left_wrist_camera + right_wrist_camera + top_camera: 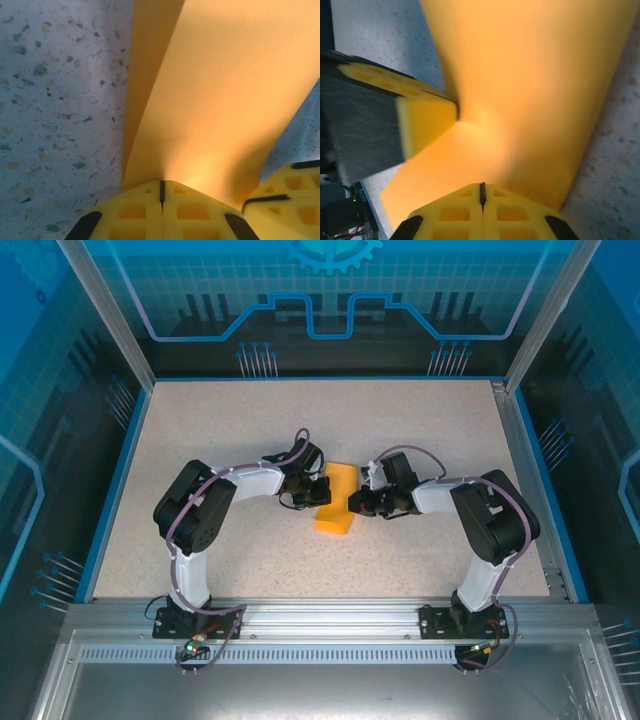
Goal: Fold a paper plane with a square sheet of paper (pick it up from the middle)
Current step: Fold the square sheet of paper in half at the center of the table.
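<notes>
The square sheet of paper [336, 504] is orange-yellow and bowed into a narrow arch at the table's middle, between the two grippers. My left gripper [318, 490] is shut on its left edge; in the left wrist view the sheet [220, 100] rises straight from the closed left gripper [162, 186]. My right gripper [357, 502] is shut on the opposite edge. In the right wrist view the paper [530, 85] curves away from the closed right gripper [481, 190], with a left finger [422, 117] pressed into its far side. The paper plane is out of view.
The speckled beige table [250, 420] is bordered by a blue rim [112, 490] and transparent blue walls. An aluminium rail [320, 615] carrying both arm bases runs along the near edge. A right-gripper finger [287, 187] sits close beside the left jaws.
</notes>
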